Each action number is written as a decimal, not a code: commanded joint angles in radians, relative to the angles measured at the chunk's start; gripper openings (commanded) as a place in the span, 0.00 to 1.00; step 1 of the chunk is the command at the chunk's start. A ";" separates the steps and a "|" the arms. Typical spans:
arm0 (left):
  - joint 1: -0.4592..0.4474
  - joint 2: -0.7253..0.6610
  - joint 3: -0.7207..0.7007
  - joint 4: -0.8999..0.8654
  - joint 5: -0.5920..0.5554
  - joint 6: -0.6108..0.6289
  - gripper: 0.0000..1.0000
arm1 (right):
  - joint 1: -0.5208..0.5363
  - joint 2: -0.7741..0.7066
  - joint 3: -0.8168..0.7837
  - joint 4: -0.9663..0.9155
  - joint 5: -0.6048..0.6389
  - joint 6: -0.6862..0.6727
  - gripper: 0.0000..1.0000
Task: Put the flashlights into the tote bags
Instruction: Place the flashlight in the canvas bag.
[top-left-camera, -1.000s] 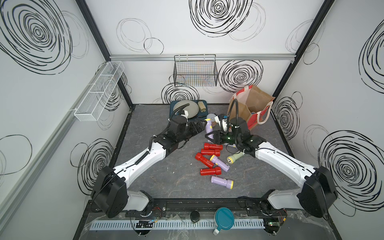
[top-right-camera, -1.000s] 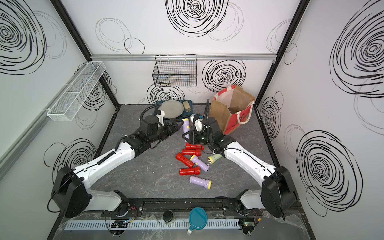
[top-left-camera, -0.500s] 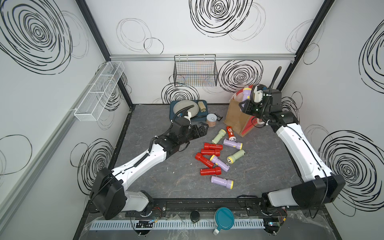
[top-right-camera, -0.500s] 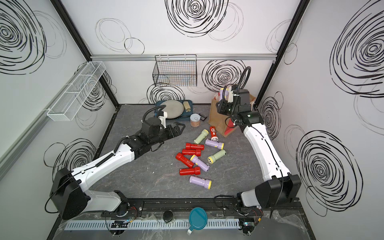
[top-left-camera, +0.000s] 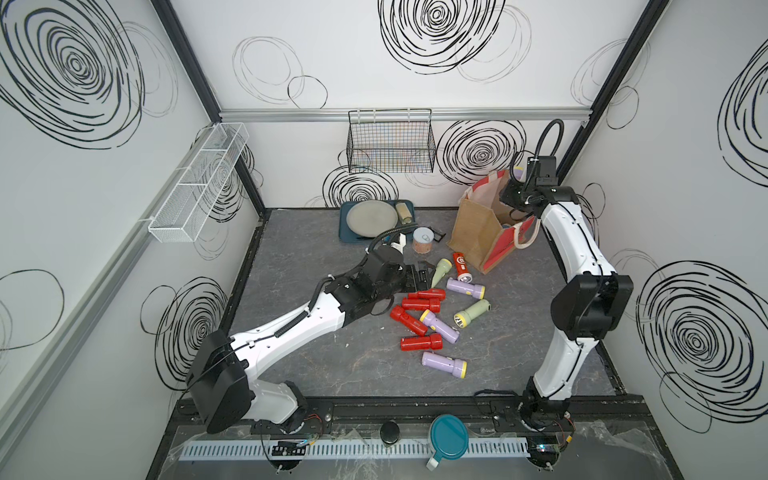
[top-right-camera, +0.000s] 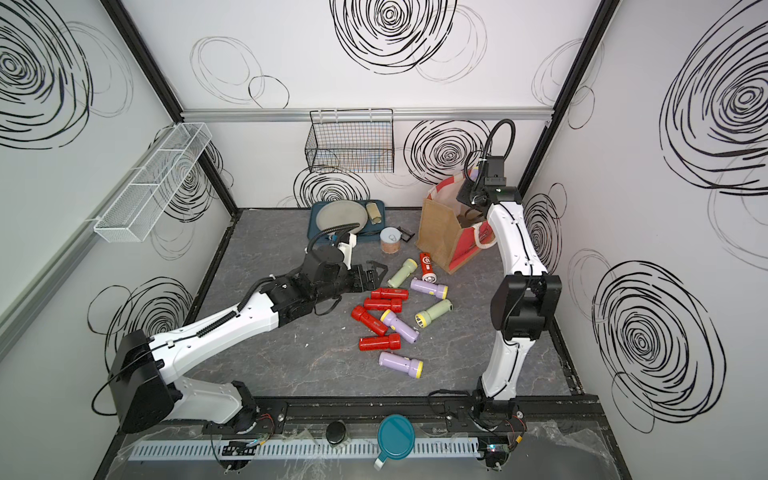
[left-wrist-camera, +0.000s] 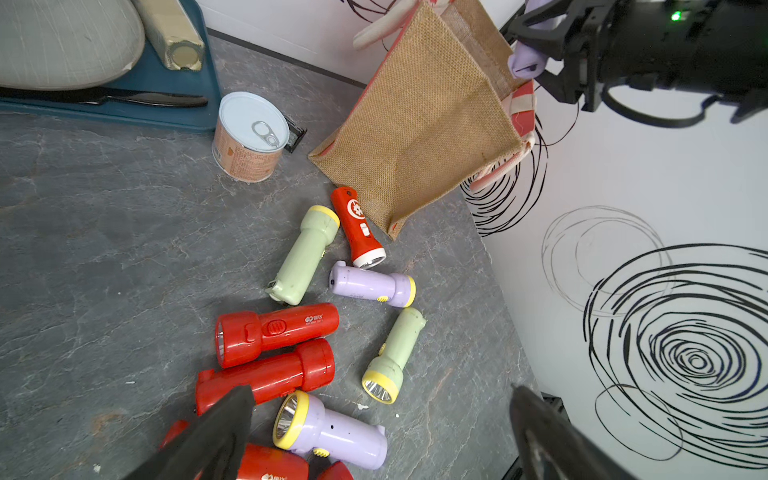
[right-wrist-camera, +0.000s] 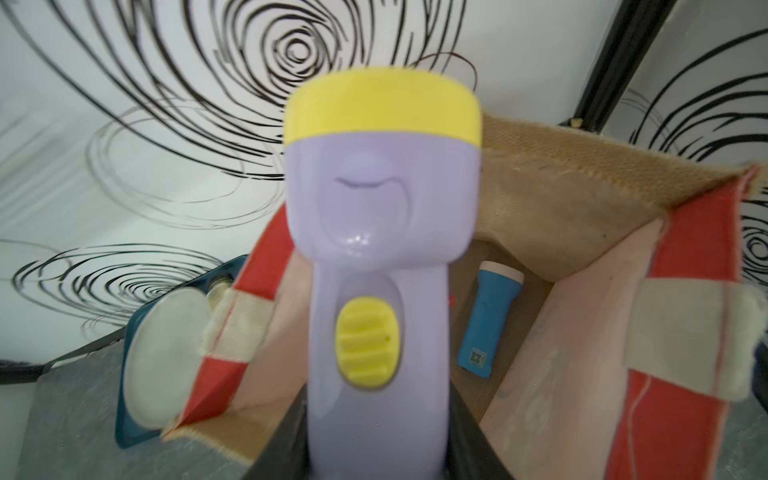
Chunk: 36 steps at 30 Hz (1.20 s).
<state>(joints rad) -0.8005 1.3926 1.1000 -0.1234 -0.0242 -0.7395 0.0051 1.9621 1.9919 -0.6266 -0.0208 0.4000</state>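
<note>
- At the left edge the mat (top-left-camera: 286, 257) lay bare between the black frame and my left arm. The strip along the near edge was bare too.
- My left gripper (top-left-camera: 426, 276) hung well above the mat with its jaws spread as wide as they go, gripping nothing. It was just beside the tail of a pale green torch (top-left-camera: 441, 272) whose head pointed toward the back wall.
- The loose flashlights (top-left-camera: 438, 328) lay flat in a scatter mid-mat, their long axes running every way.
- Two red ones (left-wrist-camera: 274, 332) lay side by side, heads at opposite ends.
- An orange-red one (top-left-camera: 461, 266) had its tail at the bag's foot and its head toward the near edge.
- A tin (top-left-camera: 423, 241) stood between the tray (top-left-camera: 344, 232) and the bag.
- The tote bag (top-left-camera: 478, 237) stood near the back right corner, mouth open, with a blue torch (right-wrist-camera: 490, 320) lying on its bottom.
- My right gripper (left-wrist-camera: 536, 54) was clamped on the handle of a lilac torch (right-wrist-camera: 382, 249) above the bag's mouth. Its long axis ran in line with my fingers, yellow head away from my wrist.
- Bare mat lay between the scatter and my right arm's base.
</note>
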 joint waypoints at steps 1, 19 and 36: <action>-0.011 0.014 0.047 0.012 -0.036 0.020 0.99 | -0.020 0.067 0.077 -0.017 0.013 0.003 0.00; -0.032 0.065 0.047 0.024 -0.071 0.038 0.99 | -0.018 0.251 0.128 -0.059 0.046 -0.027 0.12; 0.001 0.062 0.043 0.039 -0.060 0.054 0.99 | 0.024 0.104 0.197 -0.107 0.087 -0.057 0.81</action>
<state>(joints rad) -0.8101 1.4586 1.1263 -0.1246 -0.0757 -0.7033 0.0216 2.1723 2.1349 -0.6941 0.0551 0.3504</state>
